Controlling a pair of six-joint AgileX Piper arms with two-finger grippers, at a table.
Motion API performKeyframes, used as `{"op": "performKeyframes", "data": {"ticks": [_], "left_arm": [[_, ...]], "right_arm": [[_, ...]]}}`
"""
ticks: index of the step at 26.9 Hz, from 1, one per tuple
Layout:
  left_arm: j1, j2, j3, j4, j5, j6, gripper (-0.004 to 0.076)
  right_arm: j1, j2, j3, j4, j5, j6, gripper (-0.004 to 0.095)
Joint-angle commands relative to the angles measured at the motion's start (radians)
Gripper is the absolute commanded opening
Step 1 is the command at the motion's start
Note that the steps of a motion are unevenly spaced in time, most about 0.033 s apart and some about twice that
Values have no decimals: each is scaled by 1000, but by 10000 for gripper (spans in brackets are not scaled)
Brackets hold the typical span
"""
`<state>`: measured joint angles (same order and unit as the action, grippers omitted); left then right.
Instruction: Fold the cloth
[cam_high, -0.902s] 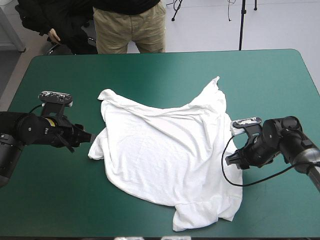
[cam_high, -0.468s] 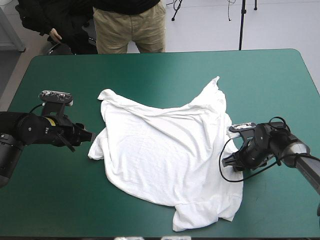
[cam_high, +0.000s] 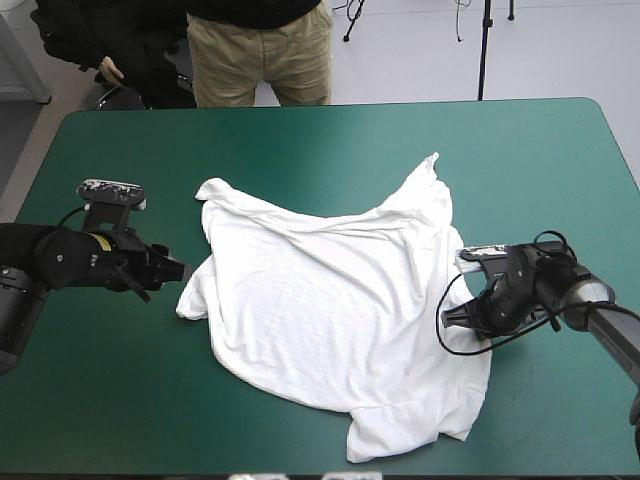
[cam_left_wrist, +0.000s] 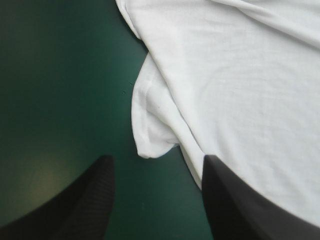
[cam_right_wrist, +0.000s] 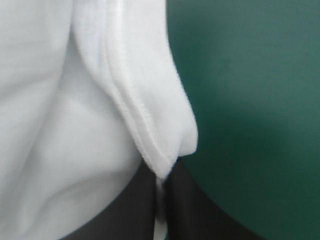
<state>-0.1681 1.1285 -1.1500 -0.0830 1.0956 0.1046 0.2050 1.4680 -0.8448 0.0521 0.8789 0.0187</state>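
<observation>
Update from where I'm standing: one white T-shirt (cam_high: 330, 300) is spread mostly flat, a bit rumpled, around the middle of the teal-green bench (cam_high: 300, 135). Looking down on it, the longest stretch seems to run roughly from 11 o'clock to 5 o'clock. Two arms are on it, one from each side. The right end effector (cam_high: 452, 318) is the one with a hold. Its black fingers are all but together, with a stitched hem (cam_right_wrist: 145, 125) of the T-shirt pinched between them. That's right at the T-shirt's 3 o'clock edge, so the cloth lies off toward 9 o'clock from it. The left end effector (cam_high: 178, 270) sits at the T-shirt's 9 o'clock side, fingers standing apart with nothing in them. A short sleeve (cam_left_wrist: 150, 125) ends just ahead of the gap, not between the fingers as far as I can tell, and the rest of the T-shirt lies on toward 3 o'clock. So I reckon the next bit hangs on the right arm pulling the T-shirt toward 3 o'clock. The left arm is the nearer one to the sleeve, and it would need to go down onto it before pinching. Then both sides could carry cloth across the long axis. Count: one T-shirt, one bench, two end effectors, one holding and one empty.
</observation>
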Motion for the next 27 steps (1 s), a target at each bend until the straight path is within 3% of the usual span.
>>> {"op": "performKeyframes", "data": {"ticks": [1,5,17,20,24,27], "left_arm": [[-3,-21,-24,-16,-36,0,383],[-3,-21,-24,-16,-35,0,383],[-3,-21,-24,-16,-35,0,383],[-3,-21,-24,-18,-41,0,383],[-3,-21,-24,-18,-45,0,383],[-3,-21,-24,-18,-45,0,383]], "right_arm": [[-5,-28,-19,-181,-11,113,-17],[-10,-28,-28,-331,34,189,-17],[-354,-28,-55,-340,-39,130,-17],[-457,-12,-131,-340,-98,130,-18],[-518,49,-259,-342,-127,141,-17],[-534,189,-471,-332,-129,141,-17]]}}
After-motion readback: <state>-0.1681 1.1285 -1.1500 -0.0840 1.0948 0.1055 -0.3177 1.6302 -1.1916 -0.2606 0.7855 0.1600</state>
